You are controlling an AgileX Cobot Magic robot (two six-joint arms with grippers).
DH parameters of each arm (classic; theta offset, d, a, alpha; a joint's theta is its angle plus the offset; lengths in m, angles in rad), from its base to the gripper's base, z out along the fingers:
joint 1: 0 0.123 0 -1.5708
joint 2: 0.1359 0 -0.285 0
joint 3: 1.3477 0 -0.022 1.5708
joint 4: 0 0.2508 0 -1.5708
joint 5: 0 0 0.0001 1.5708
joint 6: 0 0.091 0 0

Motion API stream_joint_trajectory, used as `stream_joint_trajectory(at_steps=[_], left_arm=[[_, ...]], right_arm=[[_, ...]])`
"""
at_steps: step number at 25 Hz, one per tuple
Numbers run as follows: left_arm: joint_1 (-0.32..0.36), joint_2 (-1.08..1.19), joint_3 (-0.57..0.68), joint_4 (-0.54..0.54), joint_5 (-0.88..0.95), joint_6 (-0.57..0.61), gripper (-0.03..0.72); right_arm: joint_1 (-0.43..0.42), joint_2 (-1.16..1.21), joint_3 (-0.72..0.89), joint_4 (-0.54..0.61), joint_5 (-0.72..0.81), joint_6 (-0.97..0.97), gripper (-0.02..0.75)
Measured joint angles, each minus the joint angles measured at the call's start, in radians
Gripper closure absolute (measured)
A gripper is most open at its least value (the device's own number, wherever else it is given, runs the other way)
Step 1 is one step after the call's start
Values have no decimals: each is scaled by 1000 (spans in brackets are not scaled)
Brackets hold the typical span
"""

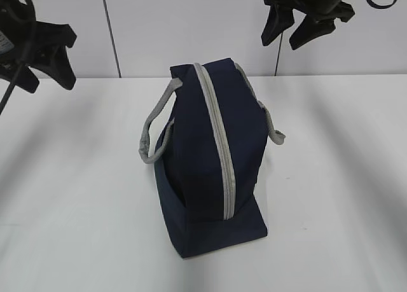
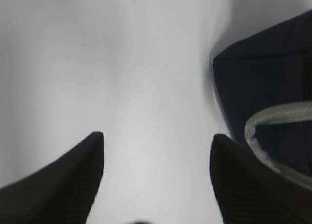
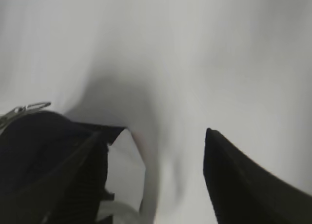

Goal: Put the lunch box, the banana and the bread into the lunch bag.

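Observation:
The navy-blue lunch bag (image 1: 213, 158) stands in the middle of the white table with its grey zipper strip (image 1: 219, 139) shut along the top and a grey handle (image 1: 156, 123) on each side. It shows at the right edge of the left wrist view (image 2: 265, 87) and at the lower left of the right wrist view (image 3: 34, 146). The lunch box, the banana and the bread are out of view. My left gripper (image 1: 46, 64) hangs open and empty above the table's far left. My right gripper (image 1: 299, 31) hangs open and empty above the far right.
The white table (image 1: 76, 196) stretches round the bag on all sides. A white panelled wall (image 1: 191, 25) stands right behind the table's far edge. A metal zipper pull (image 3: 24, 108) shows at the bag's end in the right wrist view.

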Motion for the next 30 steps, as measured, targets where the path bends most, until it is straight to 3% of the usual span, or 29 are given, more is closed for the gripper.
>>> stream_joint_trajectory(at_steps=[5,14,30], left_arm=[[-48,-180,179,83,-33,-1,221],[-53,-563,519,100,-100,-1,221],[-63,-1207,824,119,13,-3,221]], right_arm=[[47,-197,219,-65,4,3,260],[99,-633,626,-125,-14,3,260],[99,-1492,1417,-182,-173,25,260]])
